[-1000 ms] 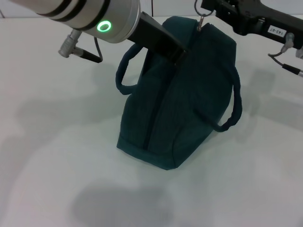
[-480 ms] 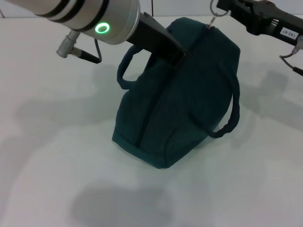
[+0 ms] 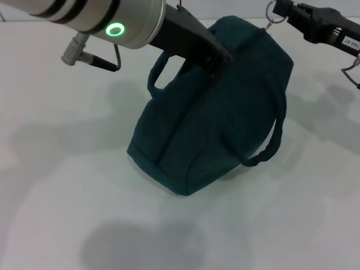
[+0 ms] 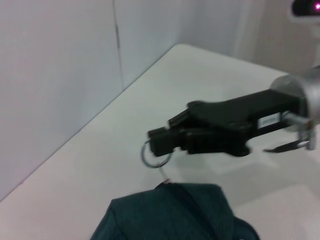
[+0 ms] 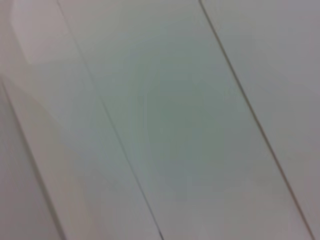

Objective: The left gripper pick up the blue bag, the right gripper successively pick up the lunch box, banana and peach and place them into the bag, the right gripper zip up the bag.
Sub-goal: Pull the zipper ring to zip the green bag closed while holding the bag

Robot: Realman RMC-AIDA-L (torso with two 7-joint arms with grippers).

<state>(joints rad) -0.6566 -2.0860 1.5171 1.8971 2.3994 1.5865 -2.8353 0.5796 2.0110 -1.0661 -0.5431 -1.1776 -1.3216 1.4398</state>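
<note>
Right gripper [image 3: 283,12] pinches the ring pull [image 3: 274,18], drawn farther right; blue bag [image 3: 225,107] tips, left gripper [image 3: 216,59] clamping it. Zipping nearly complete.

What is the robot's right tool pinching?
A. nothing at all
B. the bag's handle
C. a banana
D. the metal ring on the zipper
D: the right tool is closed on the metal ring of the zipper, just above the top of the blue bag, while the left tool holds the bag's top.
</note>
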